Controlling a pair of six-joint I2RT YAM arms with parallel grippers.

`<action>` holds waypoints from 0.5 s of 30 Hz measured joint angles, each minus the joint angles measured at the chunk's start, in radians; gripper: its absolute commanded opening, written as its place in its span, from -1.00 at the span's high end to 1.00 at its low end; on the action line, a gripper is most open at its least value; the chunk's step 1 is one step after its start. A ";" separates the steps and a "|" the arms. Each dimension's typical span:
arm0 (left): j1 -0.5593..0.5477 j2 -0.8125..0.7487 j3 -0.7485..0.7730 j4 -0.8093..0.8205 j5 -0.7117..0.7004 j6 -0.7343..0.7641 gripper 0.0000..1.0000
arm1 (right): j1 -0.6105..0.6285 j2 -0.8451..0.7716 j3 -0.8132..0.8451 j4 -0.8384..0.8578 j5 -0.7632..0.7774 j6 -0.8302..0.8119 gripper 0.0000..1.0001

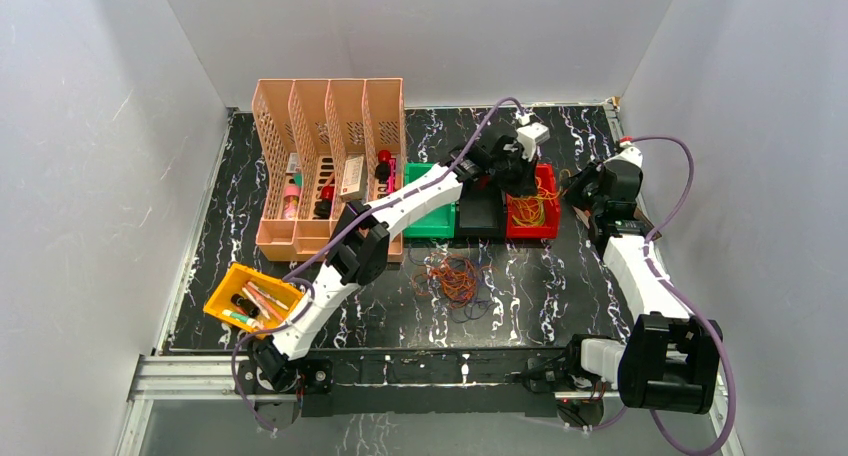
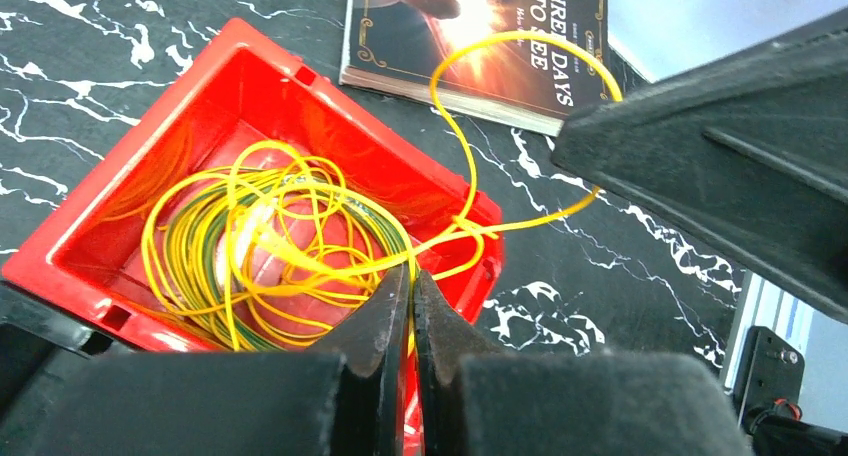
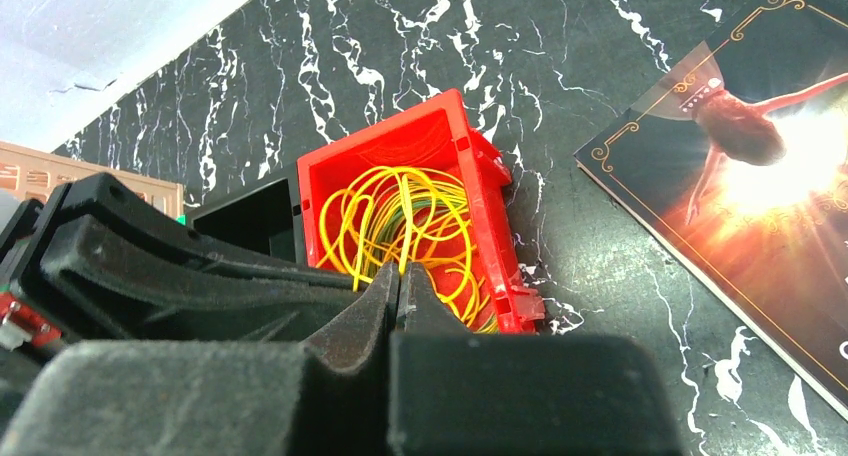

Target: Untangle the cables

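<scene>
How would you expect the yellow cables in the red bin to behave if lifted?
Probably floppy: the yellow cables lie in loose curls. Likely light, being so thin. They overlap in the red bin, so neighbours may drag along.

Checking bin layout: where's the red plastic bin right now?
Top view, right of centre: the red plastic bin, holding thin yellow cable loops, sits right of the black plastic bin.
</scene>
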 measured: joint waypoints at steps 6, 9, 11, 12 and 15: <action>0.023 0.032 0.000 0.030 0.022 -0.020 0.84 | -0.005 0.027 0.000 0.008 -0.055 -0.001 1.00; 0.028 0.045 0.000 0.032 0.026 -0.028 0.79 | -0.005 0.034 0.000 0.022 -0.091 -0.004 1.00; 0.029 0.047 0.000 0.031 0.029 -0.034 0.70 | -0.005 0.035 0.000 0.030 -0.109 -0.008 1.00; 0.029 0.047 0.000 0.032 0.030 -0.034 0.63 | -0.005 0.035 0.000 0.032 -0.115 -0.010 1.00; 0.029 0.045 -0.005 0.048 0.035 -0.036 0.42 | -0.005 0.035 0.000 0.035 -0.128 -0.020 1.00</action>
